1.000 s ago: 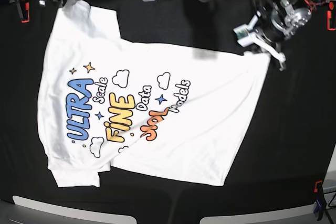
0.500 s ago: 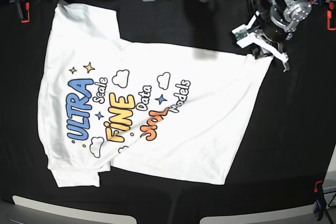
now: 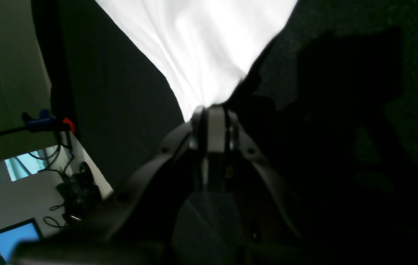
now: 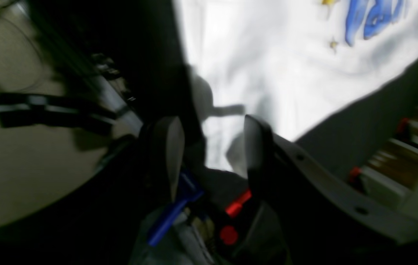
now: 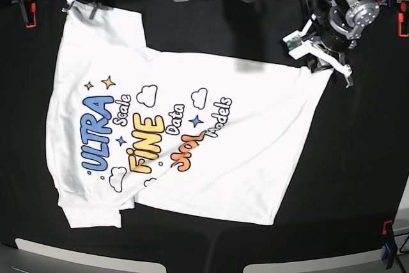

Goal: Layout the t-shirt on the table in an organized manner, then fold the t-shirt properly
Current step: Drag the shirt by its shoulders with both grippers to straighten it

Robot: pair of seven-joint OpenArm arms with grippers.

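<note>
Base view: t-shirt (image 5: 192, 126) lay print-up on black counter (image 5: 358, 158).
Left gripper (image 3: 212, 110): jaws pinched the shirt's corner.
Right gripper (image 4: 212, 143): jaws parted, empty, over the sleeve.

1. You see the white t-shirt (image 5: 185, 132) spread print-side up on the black table (image 5: 358, 177), with its lower right part folded over.
2. Your left gripper (image 5: 323, 67) sits at the shirt's upper right corner.
3. Your right gripper (image 5: 80, 1) is at the upper left corner, at the table's far edge.
4. An orange clamp (image 5: 386, 227) sits at the table's lower right edge.
</note>
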